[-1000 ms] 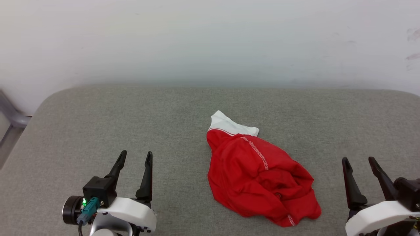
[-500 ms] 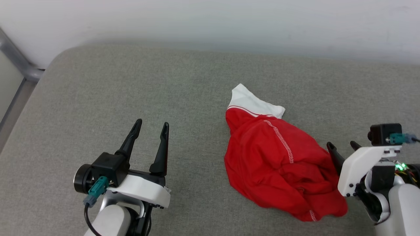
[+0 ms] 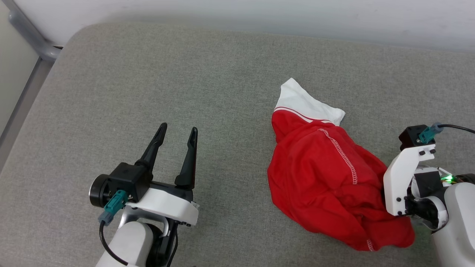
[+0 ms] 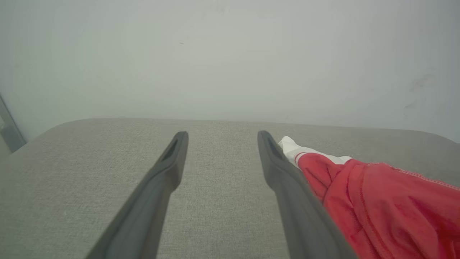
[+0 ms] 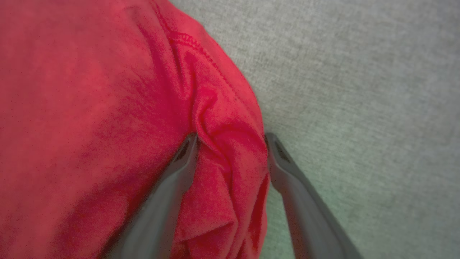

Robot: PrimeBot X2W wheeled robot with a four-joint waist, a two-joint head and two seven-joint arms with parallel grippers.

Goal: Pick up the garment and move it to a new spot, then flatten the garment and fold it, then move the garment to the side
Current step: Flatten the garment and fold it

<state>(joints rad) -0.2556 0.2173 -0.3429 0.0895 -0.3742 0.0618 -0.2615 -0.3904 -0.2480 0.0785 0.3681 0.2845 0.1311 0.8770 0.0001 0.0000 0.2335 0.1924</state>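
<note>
Grey upholstery [image 3: 148, 74], wall [image 3: 259, 15], left end effector [image 3: 178, 128] spread, right end effector [image 5: 231, 138] spread astride garment [image 3: 319, 167]

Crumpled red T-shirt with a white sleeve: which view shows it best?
Head view: nearly the whole red T-shirt lies crumpled on the grey fabric cushion. Left wrist view catches one side, sleeve included. Right wrist view shows a close fold between the right gripper's spread fingers.
</note>
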